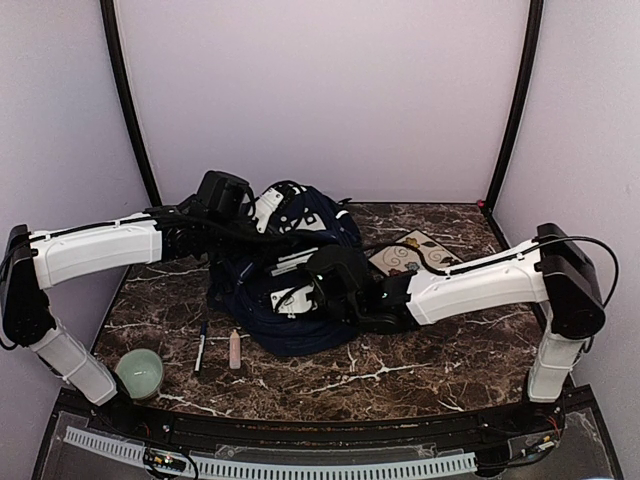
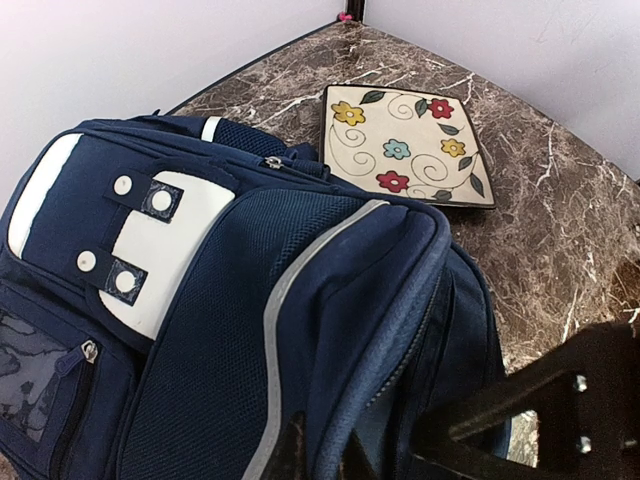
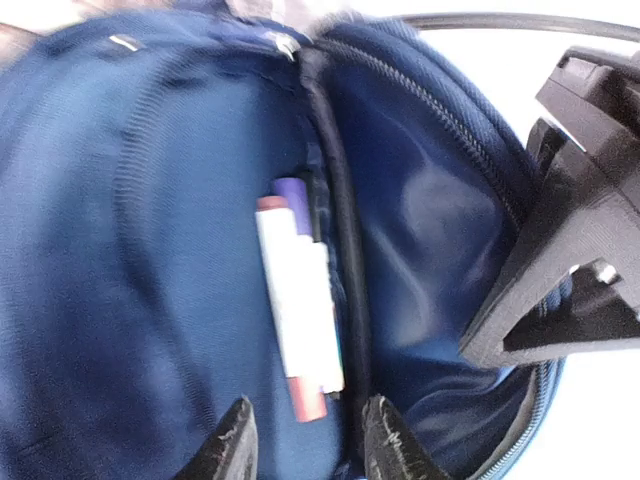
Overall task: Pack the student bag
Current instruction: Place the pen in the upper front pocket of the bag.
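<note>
Student bag [image 1: 300,290], left tool [image 2: 325,455] pinching its opening rim, right tool [image 3: 310,440] spread empty over markers [image 3: 295,310] inside, flowered plate [image 2: 410,145] just beside, pen [image 1: 201,345] near its front edge.

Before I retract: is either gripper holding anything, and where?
Left gripper appears to pinch the student bag by its opening rim; right gripper is open, holding nothing.

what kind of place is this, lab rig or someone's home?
Probably a lab test cell, not a home: plain lilac walls and black frame posts box in a marble-pattern tabletop, with a student bag staged on it.
</note>
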Controlling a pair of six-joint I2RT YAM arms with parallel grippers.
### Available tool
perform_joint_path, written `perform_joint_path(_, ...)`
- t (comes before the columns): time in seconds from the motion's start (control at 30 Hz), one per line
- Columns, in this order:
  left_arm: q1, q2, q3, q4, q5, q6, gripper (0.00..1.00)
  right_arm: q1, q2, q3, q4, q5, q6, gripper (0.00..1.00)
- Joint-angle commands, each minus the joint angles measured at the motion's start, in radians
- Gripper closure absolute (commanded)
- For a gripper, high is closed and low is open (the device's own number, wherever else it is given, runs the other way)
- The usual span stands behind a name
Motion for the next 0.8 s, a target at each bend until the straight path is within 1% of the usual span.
perform_joint_path(0.0, -0.004, -0.076, 0.000, 0.059, 0.009, 0.002, 0.99, 0.023, -0.077, 0.068, -0.374, -0.184, 0.282, 0.62)
perform_joint_path(0.07, -0.003, -0.078, -0.002, 0.057, 0.006, 0.004, 0.99, 0.024, -0.089, 0.138, -0.521, -0.324, 0.425, 0.61)
perform_joint_path(0.13, -0.003, -0.078, -0.002, 0.055, 0.005, 0.006, 0.99, 0.023, -0.095, 0.174, -0.617, -0.476, 0.512, 0.62)
perform_joint_path(0.23, -0.002, -0.075, 0.000, 0.050, 0.006, 0.007, 0.99, 0.023, -0.093, 0.203, -0.648, -0.629, 0.616, 0.63)
perform_joint_path(0.3, -0.002, -0.075, 0.003, 0.050, 0.009, 0.006, 0.99, 0.027, -0.074, 0.211, -0.642, -0.692, 0.653, 0.66)
perform_joint_path(0.4, -0.001, -0.069, 0.008, 0.046, 0.009, 0.007, 0.99, 0.057, -0.016, 0.235, -0.618, -0.701, 0.688, 0.72)
perform_joint_path(0.53, -0.001, -0.061, 0.020, 0.034, 0.015, 0.005, 0.99, 0.106, 0.099, 0.288, -0.555, -0.659, 0.727, 0.75)
perform_joint_path(0.6, -0.001, -0.060, 0.029, 0.018, 0.023, 0.003, 0.99, 0.130, 0.175, 0.347, -0.546, -0.637, 0.758, 0.77)
perform_joint_path(0.7, -0.001, -0.076, 0.028, 0.013, 0.026, -0.002, 0.99, 0.163, 0.292, 0.474, -0.537, -0.532, 0.838, 0.79)
perform_joint_path(0.77, -0.001, -0.087, 0.024, 0.008, 0.024, -0.004, 0.99, 0.169, 0.360, 0.547, -0.545, -0.516, 0.884, 0.79)
